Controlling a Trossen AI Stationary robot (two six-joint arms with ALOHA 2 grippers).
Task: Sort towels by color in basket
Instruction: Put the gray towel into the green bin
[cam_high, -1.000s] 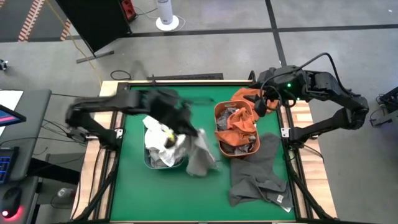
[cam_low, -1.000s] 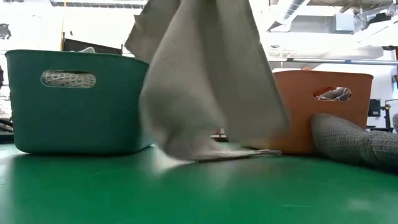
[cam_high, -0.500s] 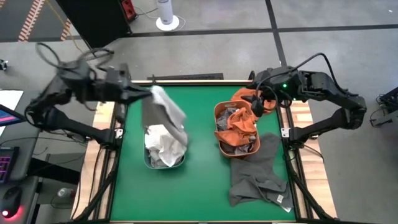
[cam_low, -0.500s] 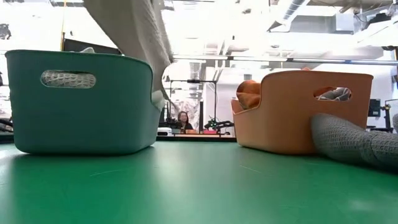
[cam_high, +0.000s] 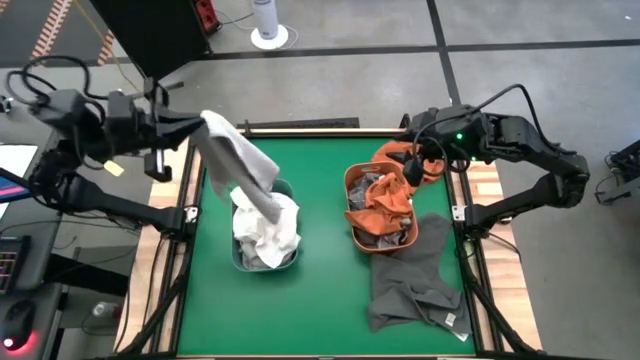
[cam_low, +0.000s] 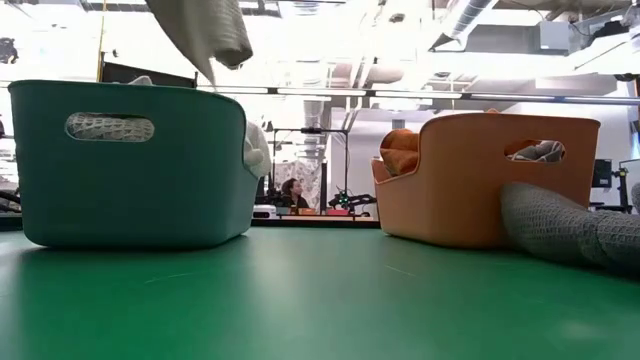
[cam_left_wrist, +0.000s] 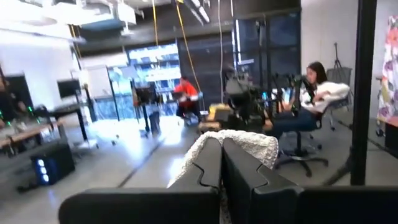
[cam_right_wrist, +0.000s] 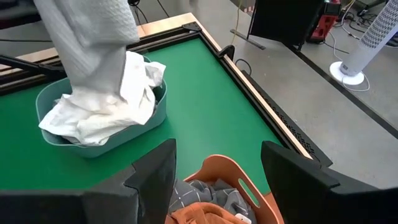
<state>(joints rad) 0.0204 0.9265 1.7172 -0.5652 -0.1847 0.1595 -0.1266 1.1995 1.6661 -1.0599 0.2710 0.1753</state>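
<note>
My left gripper (cam_high: 192, 127) is shut on a light grey towel (cam_high: 240, 160), high over the table's far left corner. The towel slants down toward the teal basket (cam_high: 287, 262), which holds white towels (cam_high: 265, 232). In the low view, the towel's lower end (cam_low: 205, 35) hangs above the teal basket's rim (cam_low: 130, 88). My right gripper (cam_right_wrist: 214, 168) is open above the far rim of the orange basket (cam_high: 350, 205), which holds rust-orange and grey patterned towels. A dark grey towel (cam_high: 415, 280) lies on the table against that basket. My left gripper pinches the light grey towel's upper end (cam_left_wrist: 239, 144) between its two shut fingers (cam_left_wrist: 208, 165). The fingers point about level, coming from the table's left side. The towel hangs below them, slack and lifted clear of the table, with its lower part over the teal basket.
The two baskets (cam_low: 130, 165) (cam_low: 500, 175) stand side by side with bare green table (cam_high: 320, 290) between and in front of them. A raised wooden rim (cam_high: 470, 200) frames the table. People sit in the room beyond the table.
My left gripper has risen and swung from between the baskets toward the table's far left corner, tipping from pointing down to about level. The light grey towel came with it: its lower end left the table and now hangs over the teal basket.
</note>
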